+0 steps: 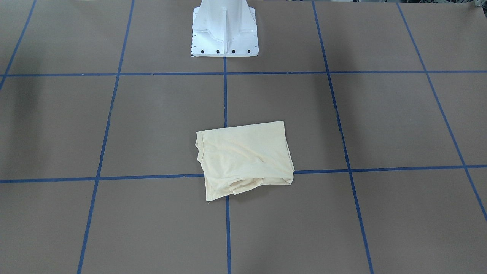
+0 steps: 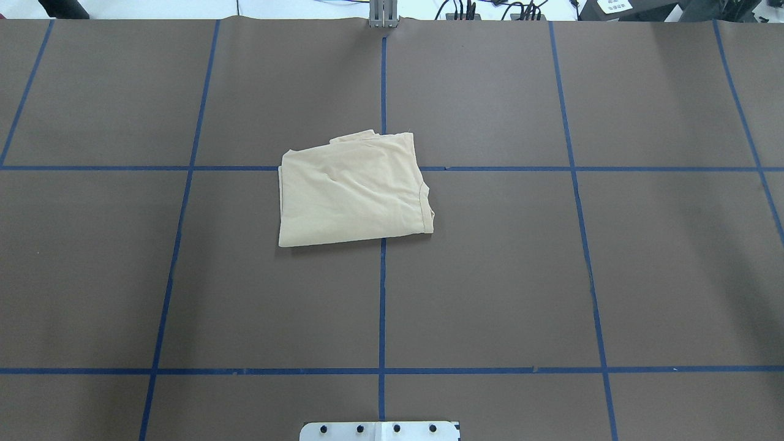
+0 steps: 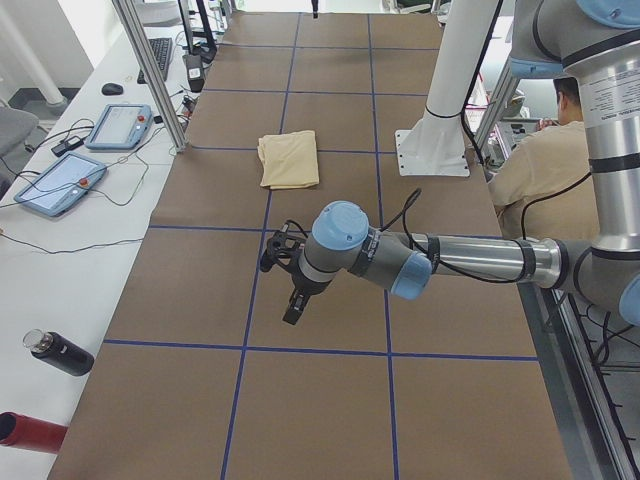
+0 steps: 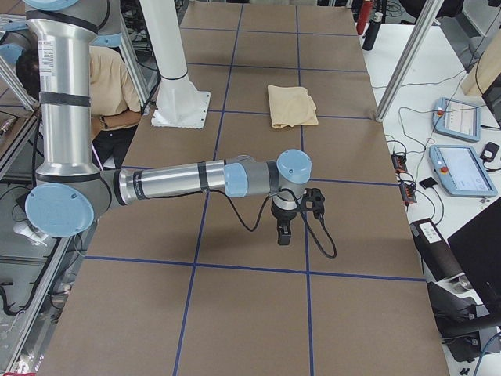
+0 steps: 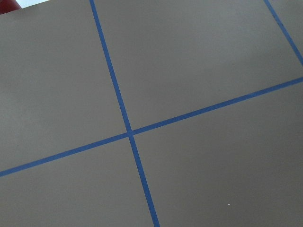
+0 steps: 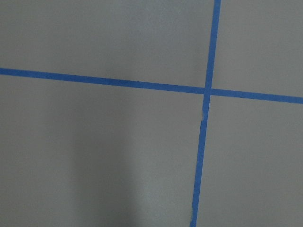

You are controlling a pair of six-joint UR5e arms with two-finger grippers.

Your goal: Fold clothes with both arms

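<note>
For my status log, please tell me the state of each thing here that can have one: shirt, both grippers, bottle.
Shirt: folded into a rough rectangle, flat on the table, held by nothing.
Left gripper: pointing down above bare table, away from the shirt; open or shut, cannot tell.
Right gripper: likewise above bare table; cannot tell.
Black bottle: standing upright.
</note>
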